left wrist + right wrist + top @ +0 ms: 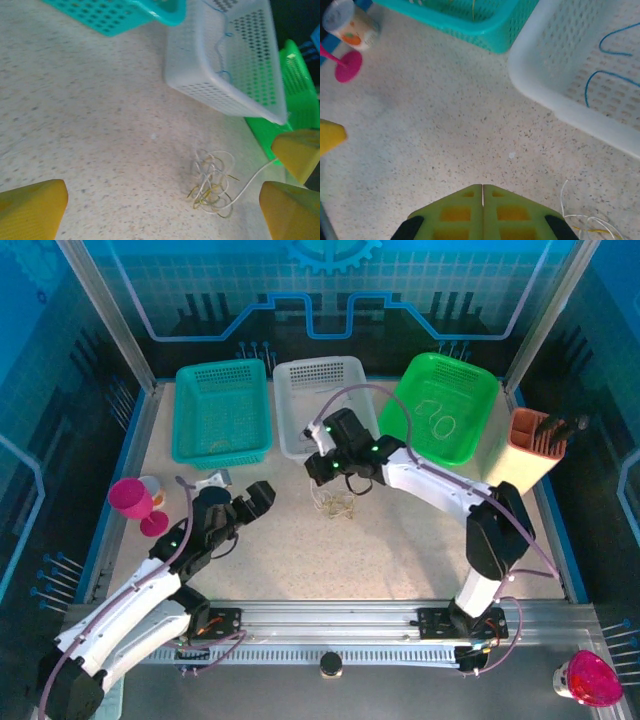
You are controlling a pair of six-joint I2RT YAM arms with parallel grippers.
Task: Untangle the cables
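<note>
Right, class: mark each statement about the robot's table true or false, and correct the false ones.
1. The tangle of cables lies on the table, outside every basket. True.
2. The left gripper is shut. False: its jaws stand wide open.
3. A blue cable lies inside the white basket. True.
4. The pink goblet stands inside the teal basket. False: it stands on the table, outside that basket, near the left edge.
5. The right gripper has its fingers pressed together. True.
</note>
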